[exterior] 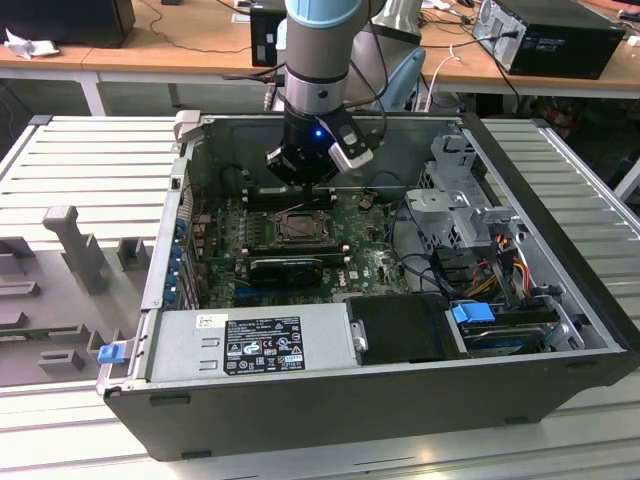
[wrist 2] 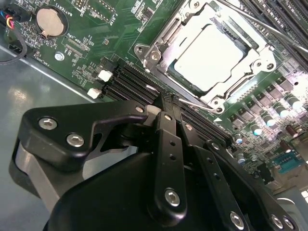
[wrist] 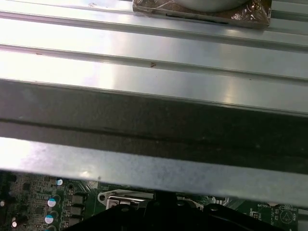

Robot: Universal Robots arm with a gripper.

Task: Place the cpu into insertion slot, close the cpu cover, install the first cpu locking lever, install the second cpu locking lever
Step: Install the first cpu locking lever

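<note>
We see a ribbed metal worktable [exterior: 80, 160] backed by wooden desks [exterior: 180, 40] strewn with cables [exterior: 190, 20], plus what may be another computer case [exterior: 555, 35].

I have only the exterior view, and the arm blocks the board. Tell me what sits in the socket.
Observer: In the second wrist view, the small pale silver square cpu lies flat in the black-framed square insertion slot.
Operator: Report the cover plate.
Observer: The thin metal frame-shaped cpu cover lies down around the chip, whose top shows through its window.
Operator: Give me the pincer's place.
Observer: The black pincer has its tip at the socket's near corner, right by a thin bare-metal lever rod. I cannot tell whether they touch.
</note>
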